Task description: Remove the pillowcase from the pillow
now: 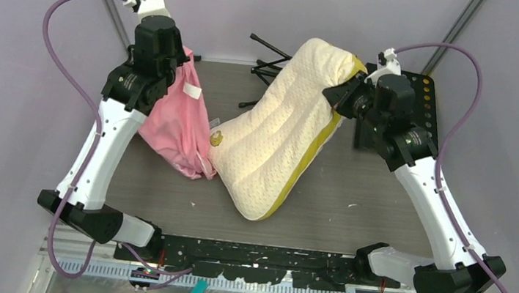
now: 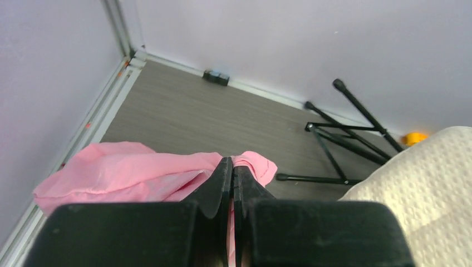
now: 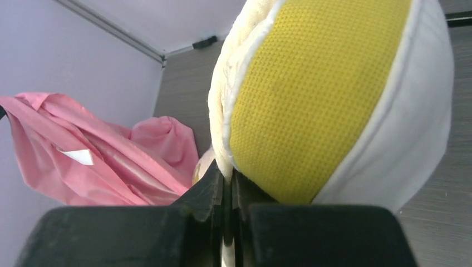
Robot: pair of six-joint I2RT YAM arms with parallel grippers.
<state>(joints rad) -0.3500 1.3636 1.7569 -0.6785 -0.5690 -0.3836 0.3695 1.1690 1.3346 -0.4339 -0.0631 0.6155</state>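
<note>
The pink pillowcase (image 1: 182, 119) hangs limp from my left gripper (image 1: 177, 63), which is shut on its upper edge at the back left; a small white tag shows on it. In the left wrist view the pink fabric (image 2: 139, 175) is pinched between the shut jaws of the gripper (image 2: 232, 167). The cream quilted pillow (image 1: 280, 134) with a yellow edge band lies tilted in the middle, its low end touching the pillowcase. My right gripper (image 1: 340, 95) is shut on the pillow's raised far edge. In the right wrist view the gripper (image 3: 227, 177) pinches the pillow's seam (image 3: 311, 100), with the pillowcase (image 3: 111, 161) behind.
A black folded tripod (image 1: 270, 59) lies at the back behind the pillow and shows in the left wrist view (image 2: 345, 139). A black perforated plate (image 1: 424, 99) sits at the back right. Purple walls enclose the grey table (image 1: 368, 203).
</note>
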